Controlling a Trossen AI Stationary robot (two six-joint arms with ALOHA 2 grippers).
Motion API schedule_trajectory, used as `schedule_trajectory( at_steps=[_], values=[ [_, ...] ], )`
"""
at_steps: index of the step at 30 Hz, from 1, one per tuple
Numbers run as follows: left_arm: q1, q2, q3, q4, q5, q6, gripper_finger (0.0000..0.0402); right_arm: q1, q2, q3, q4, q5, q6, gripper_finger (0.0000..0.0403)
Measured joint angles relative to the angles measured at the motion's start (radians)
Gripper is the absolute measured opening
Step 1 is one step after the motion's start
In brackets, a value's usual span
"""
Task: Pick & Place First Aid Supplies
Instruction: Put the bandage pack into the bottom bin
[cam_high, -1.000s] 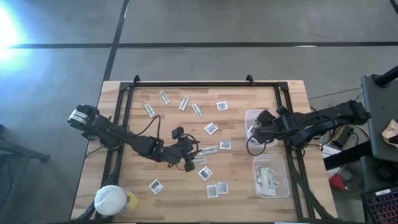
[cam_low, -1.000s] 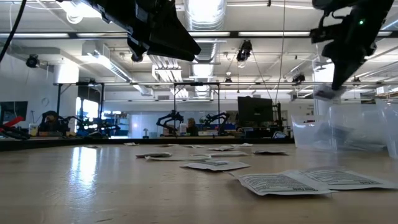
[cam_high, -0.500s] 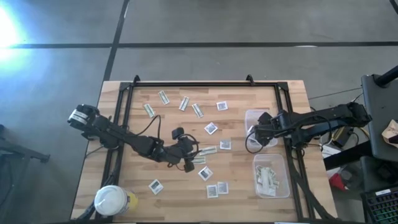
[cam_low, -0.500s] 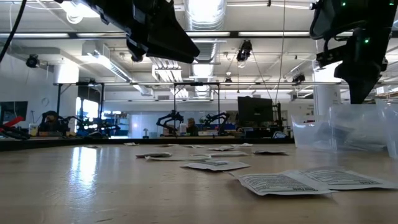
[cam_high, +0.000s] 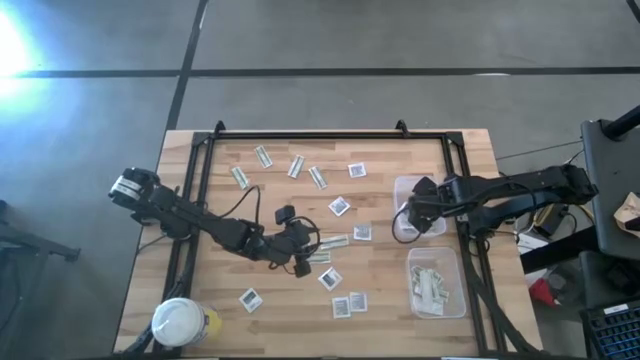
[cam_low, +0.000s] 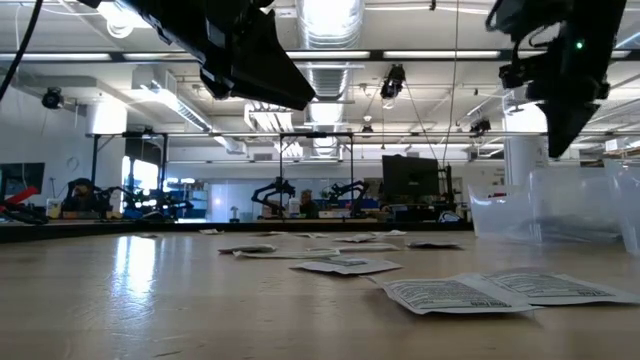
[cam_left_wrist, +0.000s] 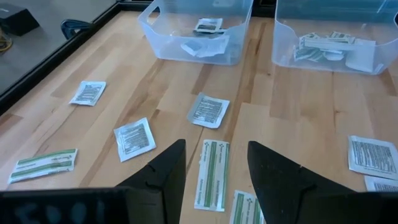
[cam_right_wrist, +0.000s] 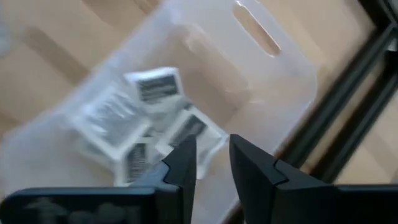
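Square white packets and green-and-white strips lie flat and scattered on the wooden table. My left gripper hovers open over the table's middle, above a strip, with nothing between its fingers. My right gripper is open above the far clear tub at the table's right side and points steeply down. Several white packets lie on that tub's floor. The near tub holds strips.
A white-lidded round jar stands at the near left corner. Black frame rails run along the table's far, left and right sides. More packets lie near the front edge, left of the near tub.
My right gripper has let go of a white packet. It hung below the fingers over the far tub a second ago and hangs there no longer. My left gripper has kept still.
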Motion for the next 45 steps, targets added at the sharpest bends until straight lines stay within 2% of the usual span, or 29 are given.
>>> schedule_trajectory(
  at_steps=[4,12,15,23,27,37,45],
  values=[
    [0.0,0.005,0.0,-0.003,0.041,0.0,0.0165,0.01,0.0,0.077,0.013,-0.05,0.017,0.0104],
    [-0.005,0.06,0.0,-0.049,0.335,0.058,0.0165,0.108,-0.001,0.159,0.13,-0.064,0.006,0.01],
    [-0.014,0.087,0.0,-0.068,0.393,0.124,0.0165,0.152,-0.001,0.159,0.189,-0.066,0.003,0.0093],
    [-0.018,0.121,0.0,-0.086,0.397,0.158,0.0165,0.217,0.001,0.157,0.226,-0.066,0.006,0.0076],
    [-0.017,0.121,0.007,-0.156,0.397,0.158,0.0165,0.228,0.001,0.157,0.227,-0.067,0.006,0.0069],
    [0.027,0.121,0.164,-0.299,0.355,0.29,0.0166,0.23,0.001,0.156,0.226,-0.066,0.003,0.0079],
    [0.067,0.138,0.159,-0.301,0.329,0.301,0.0166,0.23,0.001,0.156,0.226,-0.066,0.002,0.0076]
  ],
)
